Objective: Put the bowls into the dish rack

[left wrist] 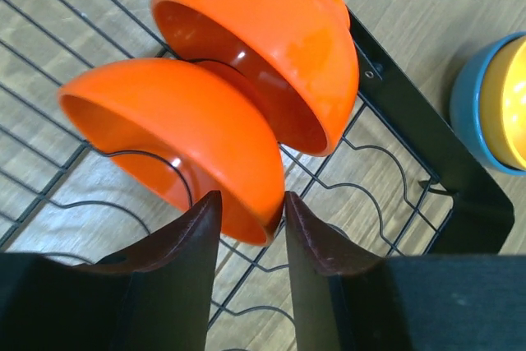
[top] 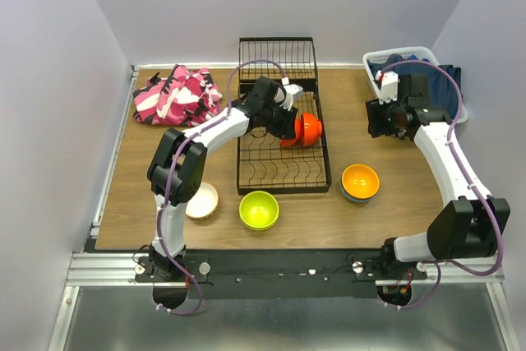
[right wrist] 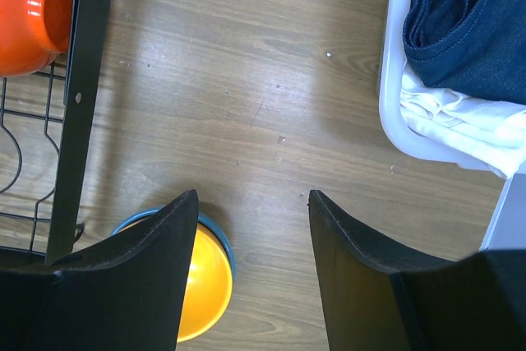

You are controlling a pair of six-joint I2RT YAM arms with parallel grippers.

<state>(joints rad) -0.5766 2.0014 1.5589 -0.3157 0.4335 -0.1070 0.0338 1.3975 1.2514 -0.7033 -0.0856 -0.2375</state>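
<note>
Left pincer grips a red-orange bowl in the dish rack.

Glossy plastic gleaming over matt black wire and pale wood
The near red-orange bowl and the far red-orange bowl are shining smooth and glossy like plastic, catching bright highlights; the dish rack is showing thin black wire and a dull, flat frame; the surface is showing matt wood grain; the left fingers are looking dark and matt; the basket is looking like smooth white plastic, holding blue denim cloth
</note>
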